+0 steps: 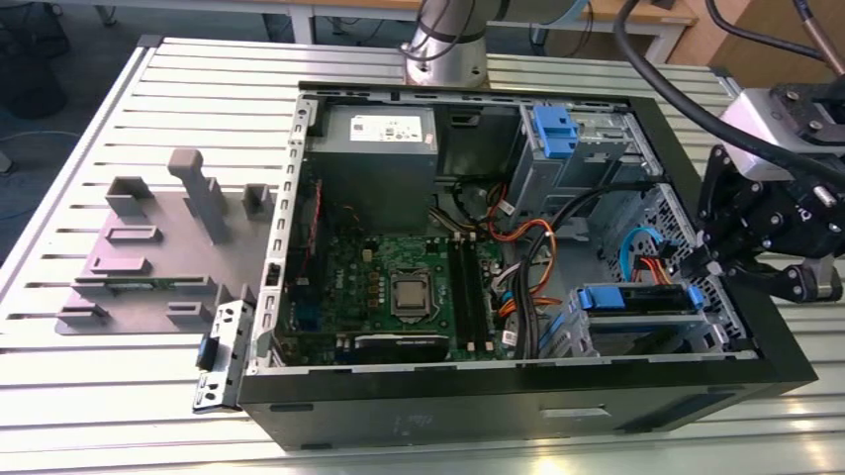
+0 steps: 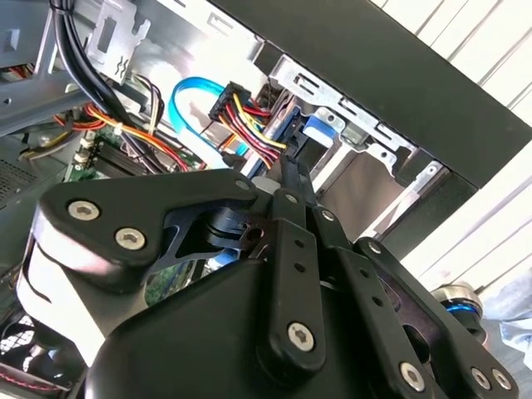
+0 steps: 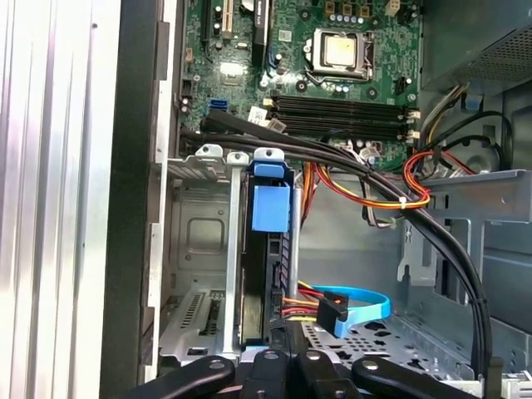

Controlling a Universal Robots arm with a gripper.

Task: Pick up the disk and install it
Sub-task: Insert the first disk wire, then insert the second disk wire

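In the exterior view, the open computer case [image 1: 521, 396] lies on the slatted bench [image 1: 133, 396]. My fingers [image 1: 713, 269] hang over its rim at about four o'clock on the case as that view shows it. Just inside them the disk [image 1: 640, 297] sits in the drive bay with its blue rails uppermost, already slotted in rather than in my hold. A second blue caddy clip [image 1: 552, 129] sits at one o'clock, the grey power supply [image 1: 383, 129] at eleven, and the motherboard [image 1: 396, 287] fills the middle. A grey fixture plate [image 1: 145, 257] rests on the bench at nine o'clock, right beside the case. In the second wrist view, my fingers [image 2: 291, 176] look clenched tip to tip with nothing between them, though the linkage hides much of them. They point at the bundle of coloured power wires [image 2: 249, 125], and a blue piece just beside that bundle is probably the disk's carrier [image 2: 320, 125]. In the first wrist view, the disk [image 3: 270, 208] stands on edge in its metal bay [image 3: 195, 241], its blue tab toward the motherboard [image 3: 332, 50]. A light blue data cable [image 3: 366, 299] curls beside it, near my knuckles.
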